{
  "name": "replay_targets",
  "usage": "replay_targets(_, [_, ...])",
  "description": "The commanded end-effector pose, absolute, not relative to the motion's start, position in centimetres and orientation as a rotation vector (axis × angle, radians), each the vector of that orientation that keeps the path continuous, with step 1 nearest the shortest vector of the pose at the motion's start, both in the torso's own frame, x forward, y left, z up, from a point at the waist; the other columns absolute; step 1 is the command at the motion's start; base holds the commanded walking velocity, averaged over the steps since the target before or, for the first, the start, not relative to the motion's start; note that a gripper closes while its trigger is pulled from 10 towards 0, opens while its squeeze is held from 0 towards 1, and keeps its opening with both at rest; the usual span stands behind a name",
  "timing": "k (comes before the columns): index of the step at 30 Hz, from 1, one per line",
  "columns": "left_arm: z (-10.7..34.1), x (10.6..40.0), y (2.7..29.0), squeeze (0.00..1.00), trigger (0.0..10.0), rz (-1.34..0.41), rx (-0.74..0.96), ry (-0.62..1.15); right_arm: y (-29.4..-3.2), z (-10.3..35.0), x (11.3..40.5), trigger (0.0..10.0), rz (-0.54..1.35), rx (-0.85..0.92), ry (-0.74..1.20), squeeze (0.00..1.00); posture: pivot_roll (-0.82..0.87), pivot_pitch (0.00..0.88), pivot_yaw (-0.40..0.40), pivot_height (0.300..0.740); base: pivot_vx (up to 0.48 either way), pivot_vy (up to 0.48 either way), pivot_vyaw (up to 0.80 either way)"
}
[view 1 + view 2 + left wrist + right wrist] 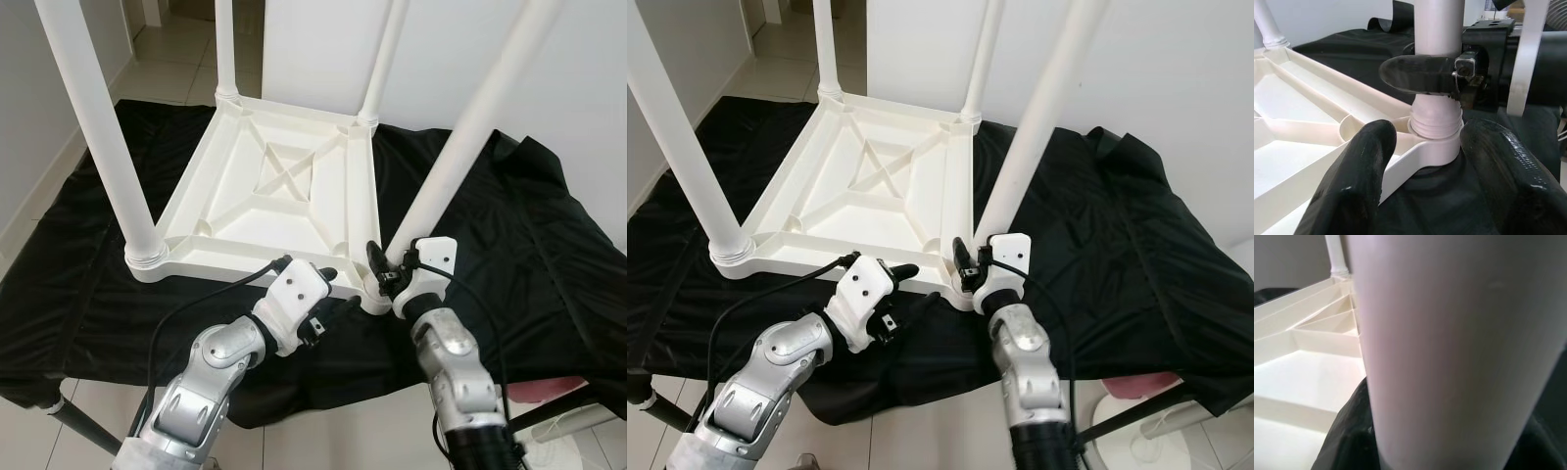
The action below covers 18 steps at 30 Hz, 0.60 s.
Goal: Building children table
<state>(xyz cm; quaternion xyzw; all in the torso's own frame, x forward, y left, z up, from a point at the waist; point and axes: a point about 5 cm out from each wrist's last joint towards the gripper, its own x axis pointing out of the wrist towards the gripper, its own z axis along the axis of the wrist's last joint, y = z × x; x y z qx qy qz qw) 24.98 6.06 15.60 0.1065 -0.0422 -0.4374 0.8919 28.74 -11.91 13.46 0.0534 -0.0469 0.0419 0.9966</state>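
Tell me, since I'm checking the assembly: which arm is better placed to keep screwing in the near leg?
Right. The right pincer is clamped around the near leg just above its threaded socket, while the left pincer sits open at the tabletop's corner, not holding it.

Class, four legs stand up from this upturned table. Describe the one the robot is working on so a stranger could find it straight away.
Start at the white plastic tabletop lying upside down on the black cloth. Go to its corner nearest the robot, on the robot's right. The white tubular leg rising there is the one with the right hand clamped round its base and the left hand at its corner socket; the other three legs stand untouched.
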Motion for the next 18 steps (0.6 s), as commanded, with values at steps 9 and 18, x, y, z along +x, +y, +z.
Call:
replay_targets(9, [15.5,25.1,5.8,0.0,10.0,-0.868,0.219,-0.089,-11.0,12.4,28.2,10.0,0.081,0.13,-0.025,0.0,0.05,0.091,-0.128,0.74,0.0,0.0,0.0])
replay_targets(18, [15.8,25.6,6.0,0.0,10.0,-0.855,0.228,-0.098,-11.0,13.9,28.0,10.0,0.16,0.169,-0.113,1.0,0.05,0.084,-0.13,0.74,0.0,0.0,0.0])
